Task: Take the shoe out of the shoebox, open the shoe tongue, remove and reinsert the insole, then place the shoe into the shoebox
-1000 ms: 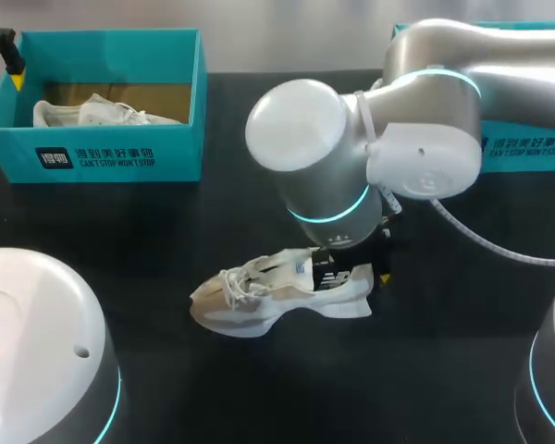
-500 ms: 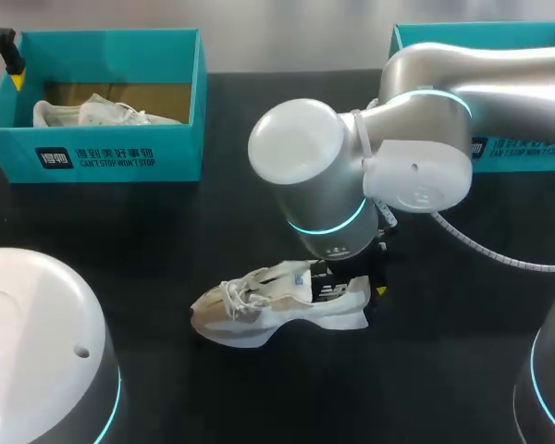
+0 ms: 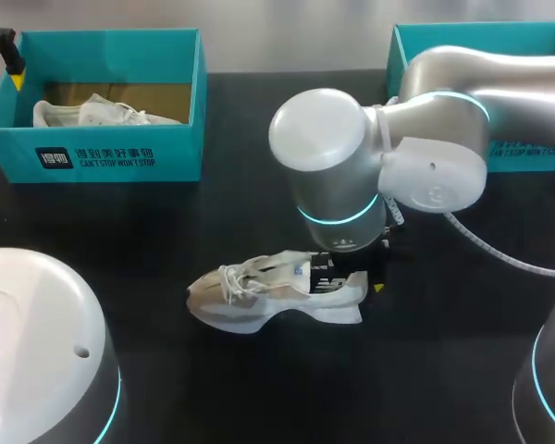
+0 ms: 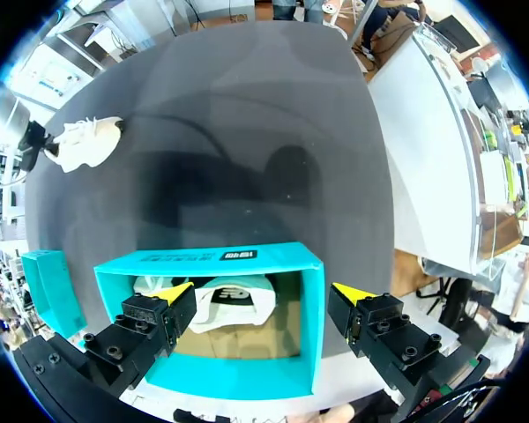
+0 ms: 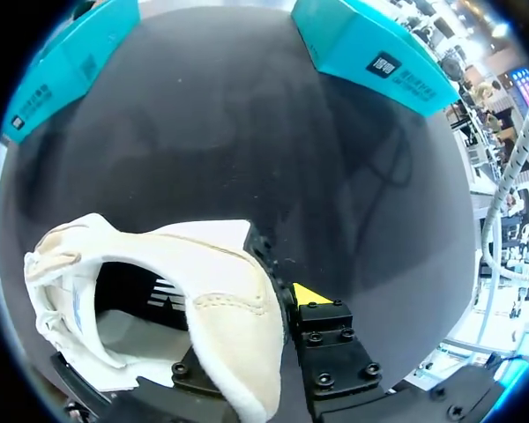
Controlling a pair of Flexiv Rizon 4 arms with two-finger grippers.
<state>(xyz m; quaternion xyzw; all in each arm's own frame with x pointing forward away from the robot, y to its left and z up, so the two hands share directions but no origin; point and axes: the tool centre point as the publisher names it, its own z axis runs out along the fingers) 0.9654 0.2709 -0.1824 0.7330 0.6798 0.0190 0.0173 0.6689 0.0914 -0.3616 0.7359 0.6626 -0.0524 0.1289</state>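
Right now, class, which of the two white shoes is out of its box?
The shoe on the bare table, its heel in the right claw. The other shoe lies inside the left box.

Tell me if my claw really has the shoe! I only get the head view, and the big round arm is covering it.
Observer: It looks that way. In the right wrist view, the right gripper has the heel wall of the shoe between its fingers. One yellow fingertip presses the outside of the heel, and the other finger is hidden inside.
Operator: And my other claw?
Observer: The left wrist view shows the left gripper wide open, holding nothing. It hangs over the shoebox, which has another white shoe in it.
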